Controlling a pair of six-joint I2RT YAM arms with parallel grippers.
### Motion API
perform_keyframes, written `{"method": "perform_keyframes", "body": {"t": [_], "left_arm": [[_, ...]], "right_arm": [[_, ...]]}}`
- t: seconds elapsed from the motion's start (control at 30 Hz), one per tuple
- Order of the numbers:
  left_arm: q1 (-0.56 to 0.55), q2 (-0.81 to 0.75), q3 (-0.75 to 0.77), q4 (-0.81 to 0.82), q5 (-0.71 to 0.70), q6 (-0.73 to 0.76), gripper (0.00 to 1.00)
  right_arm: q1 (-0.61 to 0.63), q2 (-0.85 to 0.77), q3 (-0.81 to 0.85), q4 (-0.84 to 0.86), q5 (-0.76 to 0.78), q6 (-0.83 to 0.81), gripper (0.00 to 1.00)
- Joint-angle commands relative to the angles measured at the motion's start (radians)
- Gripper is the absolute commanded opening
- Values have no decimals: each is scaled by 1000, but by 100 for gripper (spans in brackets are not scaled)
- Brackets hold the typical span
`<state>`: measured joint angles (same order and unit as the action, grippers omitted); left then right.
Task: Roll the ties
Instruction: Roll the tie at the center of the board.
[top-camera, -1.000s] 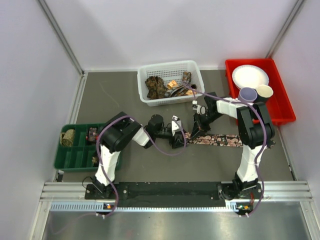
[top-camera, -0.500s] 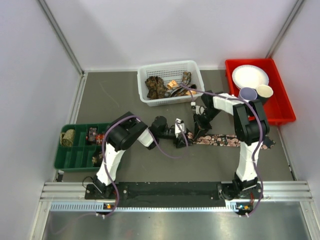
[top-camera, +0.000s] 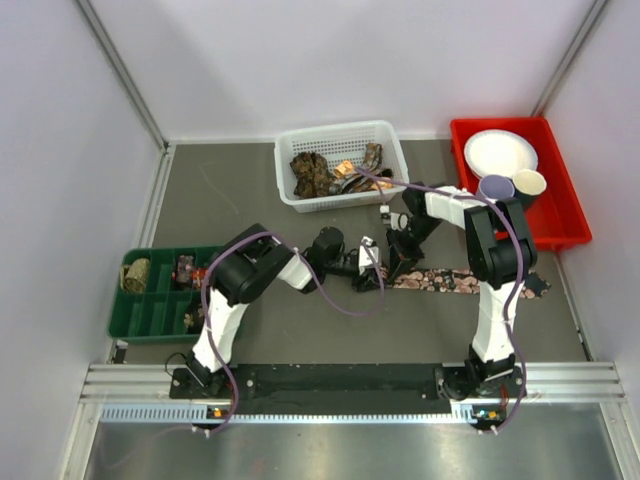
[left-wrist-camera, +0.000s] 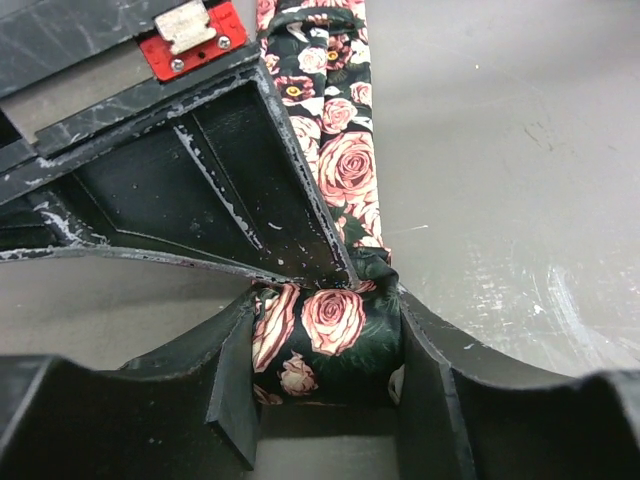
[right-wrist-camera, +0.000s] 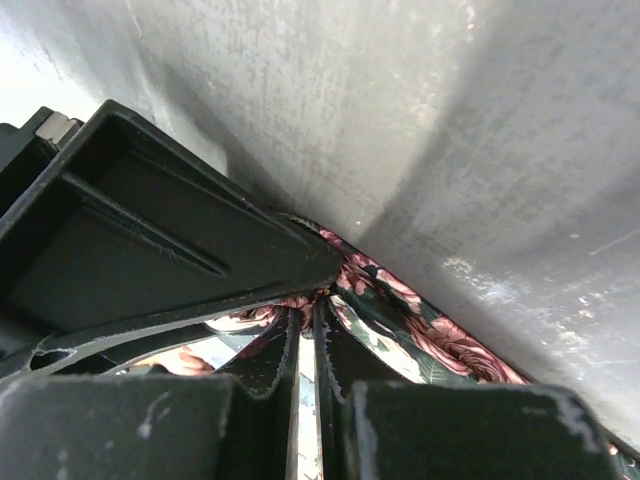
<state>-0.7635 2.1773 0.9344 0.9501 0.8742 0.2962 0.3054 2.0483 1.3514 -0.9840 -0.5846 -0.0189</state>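
Tie (left-wrist-camera: 340, 170), dark with pink roses, is shown laid flat on the grey tabletop (left-wrist-camera: 520, 200), with its nearer end wound into a short coil (left-wrist-camera: 335, 325). The coil is bracketed by the left end effector (left-wrist-camera: 322, 350), whose two fingers (left-wrist-camera: 235, 360) are set against its sides in a pinch. Just beyond the coil, at its far edge, the right end effector (right-wrist-camera: 305, 330) is planted on the fabric with its fingers pressed together; whether cloth is caught between them cannot be told. Further on, the unrolled length is stretched away to the right across the tabletop. Farthest back, more ties (top-camera: 315, 172) are heaped in a white basket (top-camera: 338, 129). Several risks are judged likely. The coil could be squashed or sprung loose if the pinch is uneven. The two end effectors, packed so closely, could be knocked together. If the coil is turned while the fabric is pinned right behind it, the roll could be skewed into a cone or the flat length dragged crooked.
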Motion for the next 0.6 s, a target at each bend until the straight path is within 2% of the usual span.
{"method": "perform_keyframes", "body": {"t": [0.0, 0.03, 0.07, 0.2, 0.3, 0.43, 0.57], "left_arm": [[-5, -40, -31, -292, -35, 90, 34], [-2, -62, -37, -319, -41, 93, 34], [6, -71, -43, -339, -49, 96, 31], [29, -96, -52, -451, -54, 75, 23], [38, -96, -62, -465, -40, 67, 20], [44, -82, -43, -497, -47, 37, 18], [47, -99, -45, -488, -99, -6, 17]], "right_arm": [[31, 23, -18, 65, 59, -58, 1], [29, 3, -9, 62, 19, -58, 6], [21, -19, -11, 65, 0, -56, 15], [-23, -103, -31, 53, -101, -67, 35], [-61, -145, -80, 102, -129, -30, 37], [-52, -148, -124, 157, -62, 11, 33], [-20, -107, -136, 176, 67, 11, 21]]}}
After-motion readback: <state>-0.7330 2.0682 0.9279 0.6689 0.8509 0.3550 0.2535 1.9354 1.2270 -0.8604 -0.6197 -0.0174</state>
